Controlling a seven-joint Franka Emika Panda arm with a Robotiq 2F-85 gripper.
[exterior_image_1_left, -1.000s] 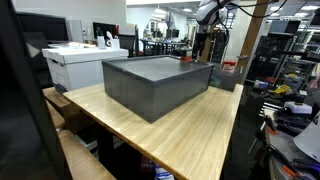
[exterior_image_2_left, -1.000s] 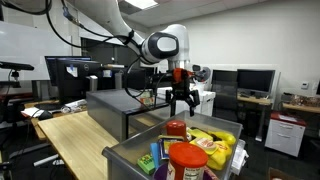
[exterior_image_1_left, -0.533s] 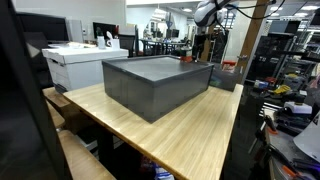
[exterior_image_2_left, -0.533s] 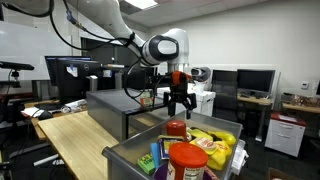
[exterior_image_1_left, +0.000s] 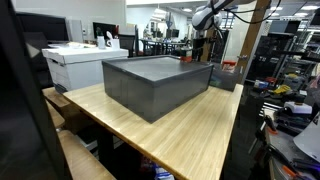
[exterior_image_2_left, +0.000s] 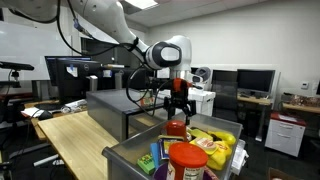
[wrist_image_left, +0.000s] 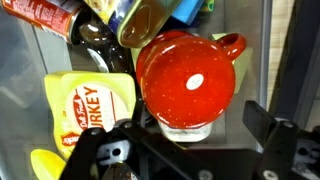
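My gripper (exterior_image_2_left: 178, 110) hangs open over a grey bin (exterior_image_2_left: 128, 153) packed with groceries. In the wrist view the gripper (wrist_image_left: 185, 140) is right above an upside-down red mug with a small handle (wrist_image_left: 188, 78), and its dark fingers (wrist_image_left: 270, 130) stand wide on either side, touching nothing. A yellow packet (wrist_image_left: 88, 105) lies beside the red mug. A red-labelled can (wrist_image_left: 40, 15) and a gold-based tin (wrist_image_left: 145, 22) lie above it. In an exterior view the red mug (exterior_image_2_left: 176, 128) sits just under the fingertips.
A large dark grey box (exterior_image_1_left: 158, 82) stands on the wooden table (exterior_image_1_left: 190, 130), behind the bin in an exterior view. A bigger red-capped jar (exterior_image_2_left: 186, 158) and yellow bags (exterior_image_2_left: 215, 140) fill the bin's near side. Monitors, a white cabinet (exterior_image_1_left: 80, 62) and shelves surround the table.
The gripper has sunk a little towards the bin and drifted slightly sideways. Its jaws have stayed open.
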